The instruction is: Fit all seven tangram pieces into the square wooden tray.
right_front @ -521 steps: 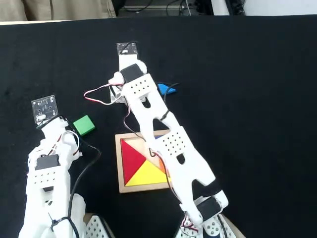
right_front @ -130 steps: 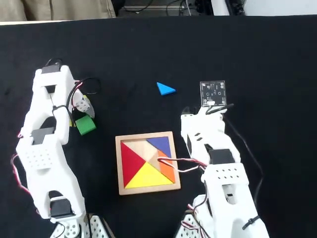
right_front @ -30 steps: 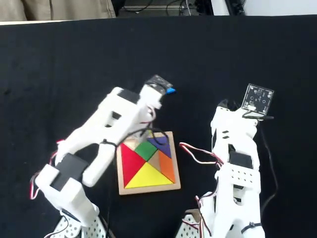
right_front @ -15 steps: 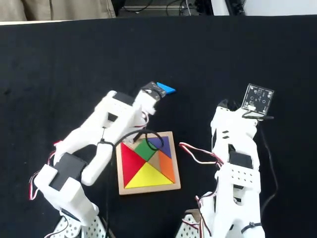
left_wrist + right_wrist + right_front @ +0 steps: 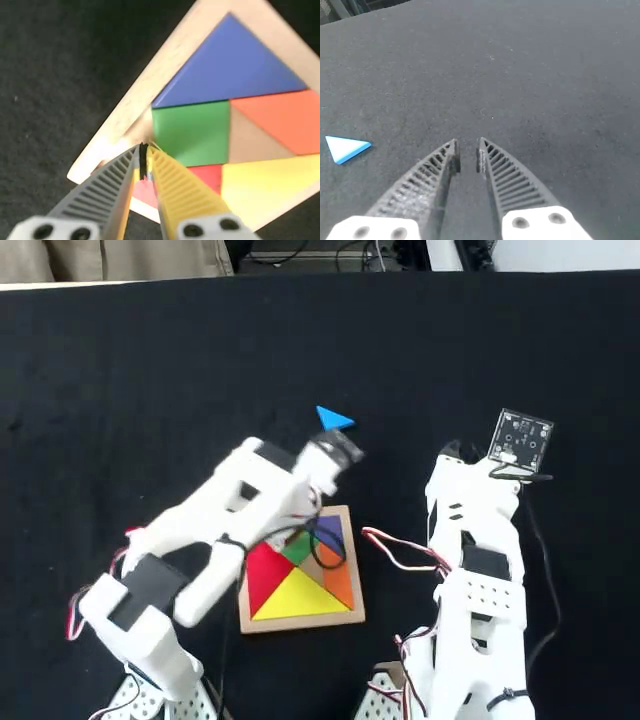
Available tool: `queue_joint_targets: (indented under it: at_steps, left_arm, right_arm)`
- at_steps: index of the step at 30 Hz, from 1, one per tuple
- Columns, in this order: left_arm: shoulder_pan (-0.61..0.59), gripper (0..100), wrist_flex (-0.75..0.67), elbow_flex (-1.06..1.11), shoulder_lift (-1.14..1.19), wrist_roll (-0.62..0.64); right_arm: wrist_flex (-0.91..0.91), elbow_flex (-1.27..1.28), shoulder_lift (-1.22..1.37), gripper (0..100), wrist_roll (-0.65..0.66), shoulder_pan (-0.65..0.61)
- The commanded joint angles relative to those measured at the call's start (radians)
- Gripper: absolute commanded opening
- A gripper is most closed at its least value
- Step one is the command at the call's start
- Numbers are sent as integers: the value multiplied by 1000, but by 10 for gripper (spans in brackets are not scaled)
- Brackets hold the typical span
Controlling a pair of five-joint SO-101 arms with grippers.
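Note:
The square wooden tray (image 5: 300, 618) lies at the table's front centre. It holds red, yellow (image 5: 295, 595), orange and purple pieces and a green square (image 5: 297, 548). In the left wrist view the green square (image 5: 192, 132) lies flat beside the purple triangle (image 5: 230, 65) and a wood-coloured triangle (image 5: 250, 142). My left gripper (image 5: 143, 160) is shut and holds nothing, its tips over the tray's empty slot by the green square's corner. A blue triangle (image 5: 334, 420) lies on the cloth behind the tray. My right gripper (image 5: 468, 150) hovers right of the tray, slightly open and holding nothing, with the blue triangle (image 5: 347, 148) off to one side.
My left arm (image 5: 260, 490) slants from the front left across the tray's far edge. The right arm (image 5: 470, 560) stands to the tray's right, a red-and-white cable looping toward the tray. Black cloth covers the table.
My left arm has come in from left of the tray and swung right, now over the tray's far edge. The green square is now in the tray. The right arm has moved from over the tray to its right.

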Motion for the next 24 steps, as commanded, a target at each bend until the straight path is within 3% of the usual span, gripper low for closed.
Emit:
queue_joint_targets:
  at_steps: [1,14,19,24]
  left_arm:
    - [62,36,-9,-12,-37,55]
    - [-120,38,-2,-294,-43,60]
    - [-137,47,-81,-479,-8,68]
    - [-143,206,-221,-590,132,100]
  right_arm:
    - [-25,-7,4,74,-5,-11]
    - [-26,-12,4,74,-11,28]
    - [-75,2,4,71,-14,60]
    - [-120,16,4,73,-158,190]
